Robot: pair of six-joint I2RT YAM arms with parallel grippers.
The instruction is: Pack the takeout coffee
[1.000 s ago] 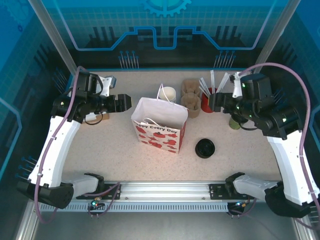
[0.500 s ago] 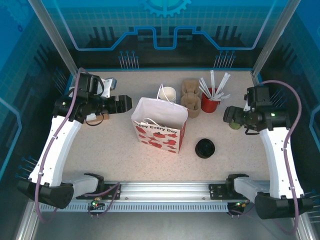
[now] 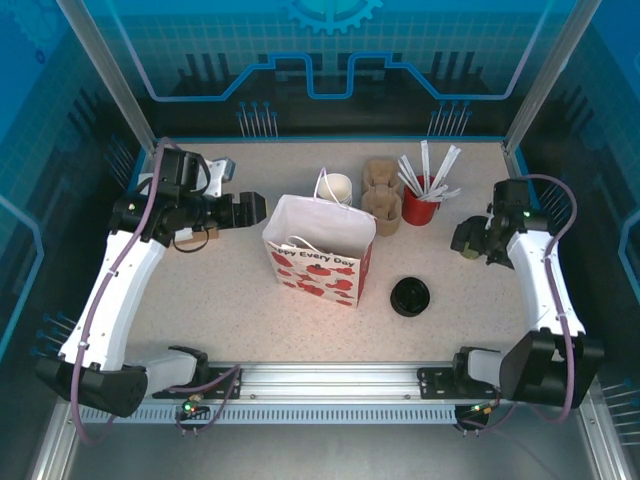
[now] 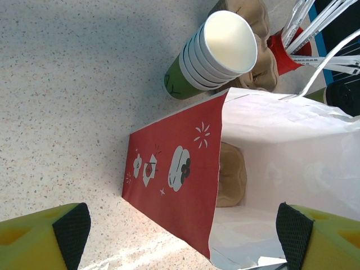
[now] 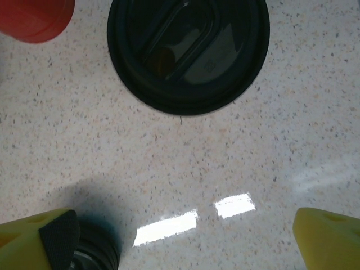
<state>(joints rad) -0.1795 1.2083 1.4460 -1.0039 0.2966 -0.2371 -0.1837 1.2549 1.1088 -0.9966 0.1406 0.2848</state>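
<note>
- Takeout coffee [image 5: 188, 53]: round black lid with a raised oblong panel, seen from straight above in the right wrist view. It stands upright on the speckled bench [image 3: 230, 290], just beside the red cup [image 5: 34, 19].
- Top view: only a yellow-green sliver of the coffee's wall [image 3: 470, 250] is visible, at the right of the bench under the right gripper [image 3: 465, 238].
- Right gripper [image 5: 185, 233]: fingers wide apart, holding nothing, with the lid ahead of them.
- Left gripper [image 4: 183, 230]: fingers wide apart, holding nothing, to the left of the red-and-white paper bag [image 4: 174, 185].
- Stack of lidless cups [image 4: 222, 48] stands behind the bag.
- Loose black lids [image 3: 410, 297] lie right of the bag.
</note>
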